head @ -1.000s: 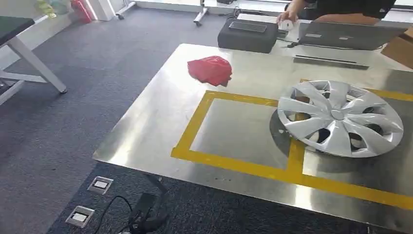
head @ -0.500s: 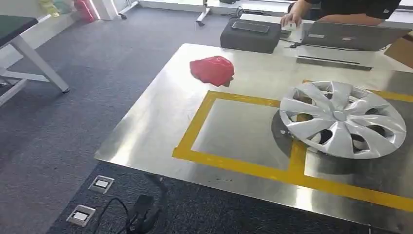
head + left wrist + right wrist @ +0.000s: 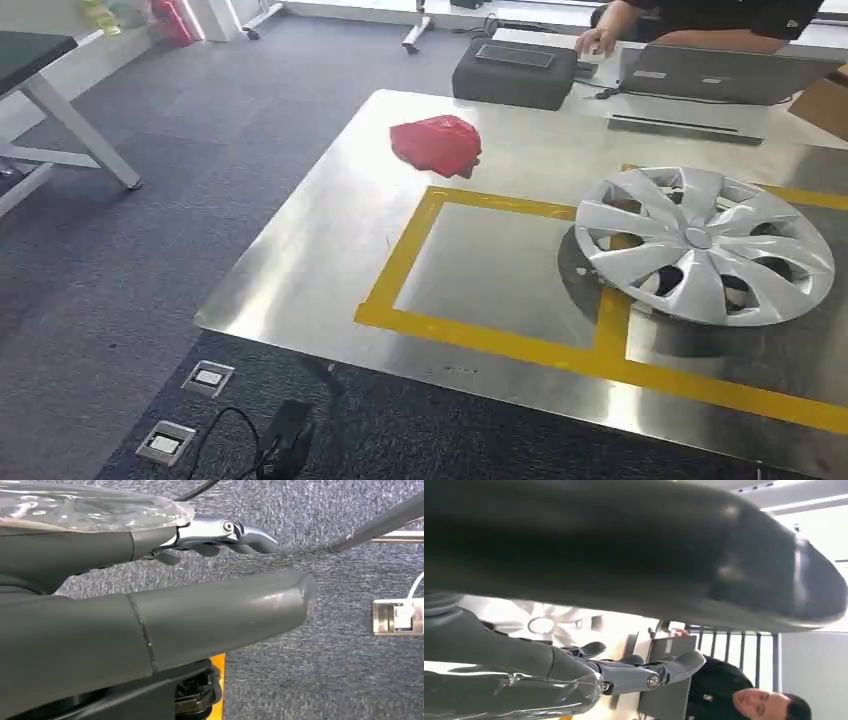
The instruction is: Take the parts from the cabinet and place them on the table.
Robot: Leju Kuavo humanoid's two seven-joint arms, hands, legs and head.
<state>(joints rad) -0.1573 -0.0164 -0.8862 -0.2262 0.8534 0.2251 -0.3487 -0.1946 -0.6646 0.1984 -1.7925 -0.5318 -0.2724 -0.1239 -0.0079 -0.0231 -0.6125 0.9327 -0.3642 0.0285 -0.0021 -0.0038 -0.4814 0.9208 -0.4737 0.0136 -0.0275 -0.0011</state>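
A silver hubcap [image 3: 703, 244] lies flat on the right of the steel table [image 3: 310, 270], overlapping the yellow tape rectangle [image 3: 480, 335]. A crumpled red piece [image 3: 436, 145] sits nearer the table's far left. My left hand [image 3: 165, 615] hangs over grey carpet, thumb and fingers [image 3: 235, 532] apart, holding nothing. My right hand [image 3: 614, 555] is also spread and holds nothing, its fingers [image 3: 659, 672] stretched out; the hubcap [image 3: 544, 622] shows pale behind it.
Beyond the table's far edge stand a black case [image 3: 513, 72] and a laptop [image 3: 718, 72], with a person [image 3: 700, 20] seated behind them. Floor sockets [image 3: 207, 378] and a black plug with its cable [image 3: 285, 440] lie by the near corner. A white table leg [image 3: 70, 125] stands at the left.
The whole picture shifted slightly a second ago, so the camera moved; it has since held still. Nothing on the table has moved.
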